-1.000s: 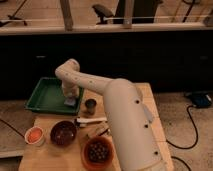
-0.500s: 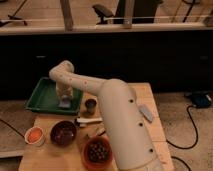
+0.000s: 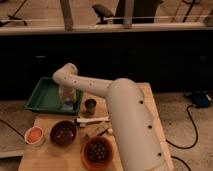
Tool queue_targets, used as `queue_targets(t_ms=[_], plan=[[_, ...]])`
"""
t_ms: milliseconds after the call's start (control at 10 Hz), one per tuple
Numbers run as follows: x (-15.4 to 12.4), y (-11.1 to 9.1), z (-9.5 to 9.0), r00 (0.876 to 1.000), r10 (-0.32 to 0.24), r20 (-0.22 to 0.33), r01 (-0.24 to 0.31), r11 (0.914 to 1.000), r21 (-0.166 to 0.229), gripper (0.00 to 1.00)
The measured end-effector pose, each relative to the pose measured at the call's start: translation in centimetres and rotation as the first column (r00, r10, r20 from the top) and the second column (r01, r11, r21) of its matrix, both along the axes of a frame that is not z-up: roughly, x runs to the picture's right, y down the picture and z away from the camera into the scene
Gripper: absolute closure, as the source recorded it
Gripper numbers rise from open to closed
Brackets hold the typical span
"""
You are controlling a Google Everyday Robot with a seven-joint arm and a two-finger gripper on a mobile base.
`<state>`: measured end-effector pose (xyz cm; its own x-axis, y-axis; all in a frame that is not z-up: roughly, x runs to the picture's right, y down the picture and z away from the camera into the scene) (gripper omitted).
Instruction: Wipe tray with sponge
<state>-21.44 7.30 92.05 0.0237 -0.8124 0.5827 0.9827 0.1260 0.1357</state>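
your arm reaches in from the right and bends down over the green tray, which sits at the far left corner of the wooden table. your gripper hangs inside the tray near its right front corner, with the pale bluish sponge at its tip. how wide the gripper stands, and whether it has hold of the sponge, you can't tell from here. just outside the tray's right rim stands a small dark cup; a white utensil lies in front of it.
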Motion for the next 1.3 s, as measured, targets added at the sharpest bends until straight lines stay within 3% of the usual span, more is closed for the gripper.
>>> queue_targets(t_ms=[400, 700, 1000, 1300], plan=[[0.5, -2.1, 1.5, 1.0, 0.006, -0.026, -0.006, 0.9998, 0.02, 1.0], [-1.5, -2.9, 1.9, 1.0, -0.023, 0.004, 0.023, 0.9993, 0.028, 1.0], [-5.4, -2.4, 1.4, 0.994, -0.089, 0.062, 0.087, 0.9957, 0.031, 1.0], [-5.5, -0.8, 0.1, 0.988, -0.126, 0.088, 0.125, 0.992, 0.018, 1.0]])
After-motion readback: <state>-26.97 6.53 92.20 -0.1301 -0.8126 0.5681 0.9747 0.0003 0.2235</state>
